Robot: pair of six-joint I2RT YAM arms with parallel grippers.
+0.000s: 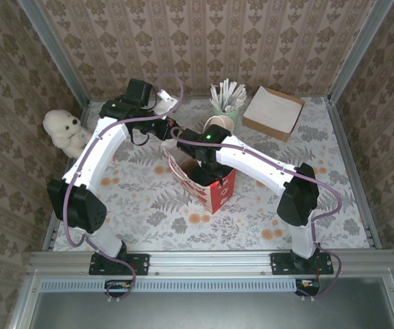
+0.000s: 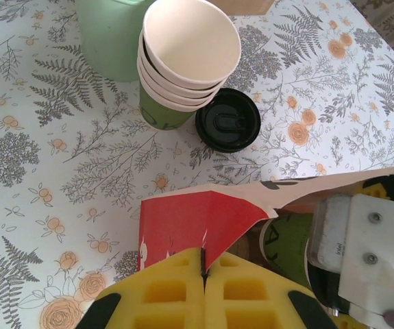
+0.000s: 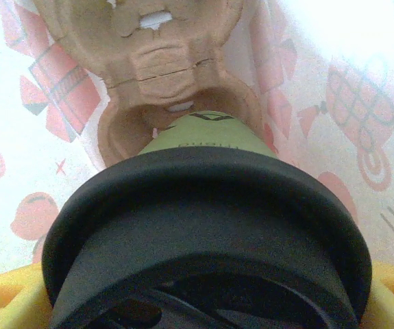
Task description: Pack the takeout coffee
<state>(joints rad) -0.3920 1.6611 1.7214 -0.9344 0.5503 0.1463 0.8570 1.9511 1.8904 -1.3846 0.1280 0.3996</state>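
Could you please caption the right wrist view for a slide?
Right gripper holds takeout coffee over pulp carrier inside bag.

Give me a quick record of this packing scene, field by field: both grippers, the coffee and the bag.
left gripper: shut on the rim of the red-and-white paper bag
right gripper: holding the dark green paper cup with black plastic lid, inside the bag
beyond the cup, in the bag: brown moulded cardboard carrier
on the table behind the bag: stack of cream paper cups, loose round black lid
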